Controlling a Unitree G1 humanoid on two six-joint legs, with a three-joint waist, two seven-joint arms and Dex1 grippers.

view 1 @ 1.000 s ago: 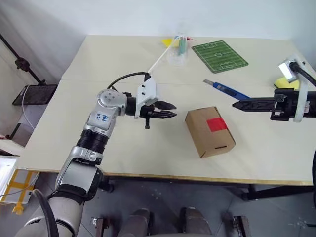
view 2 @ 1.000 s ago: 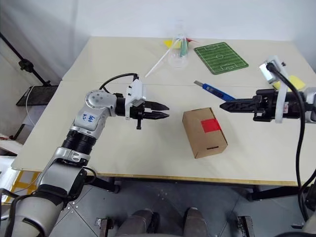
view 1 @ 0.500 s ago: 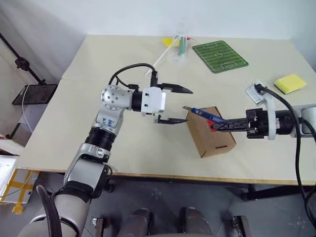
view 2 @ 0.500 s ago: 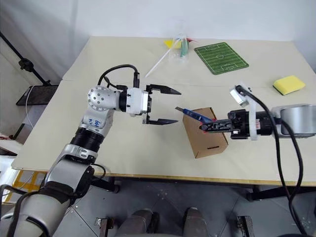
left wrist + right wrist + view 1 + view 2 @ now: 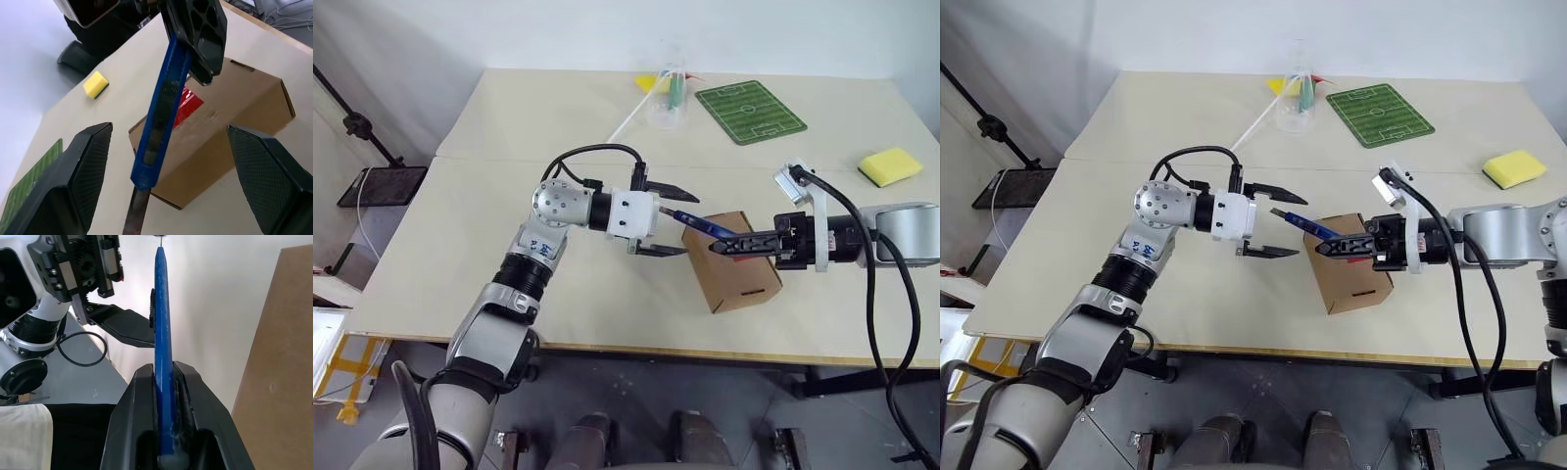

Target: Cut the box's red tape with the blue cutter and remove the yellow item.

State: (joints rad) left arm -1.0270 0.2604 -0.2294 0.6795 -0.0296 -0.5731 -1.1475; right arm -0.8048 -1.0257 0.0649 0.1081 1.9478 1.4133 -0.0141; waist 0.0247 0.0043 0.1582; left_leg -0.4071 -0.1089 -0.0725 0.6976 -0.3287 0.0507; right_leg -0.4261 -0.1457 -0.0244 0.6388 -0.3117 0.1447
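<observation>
The brown box (image 5: 736, 279) lies on the table in front of me, its red tape (image 5: 188, 105) on the top face. My right gripper (image 5: 717, 246) hovers over the box, shut on the blue cutter (image 5: 704, 223). The cutter points toward my left gripper (image 5: 690, 223), which is open. The cutter's free end, with a dark blade (image 5: 134, 215), lies between the left fingers (image 5: 85, 169) without touching them. In the right wrist view the cutter (image 5: 163, 328) stands upright, clamped in the right gripper (image 5: 163, 368). The yellow item is in view.
A yellow sponge (image 5: 889, 164) lies at the far right. A green pitch-patterned mat (image 5: 749, 111) and a clear cup (image 5: 668, 98) with a long white stick (image 5: 626, 119) sit at the back. The table's front edge runs just below the box.
The left gripper opened and swung right toward the box. The right gripper carried the cutter left and down over the box, bringing its free end between the left fingers.
</observation>
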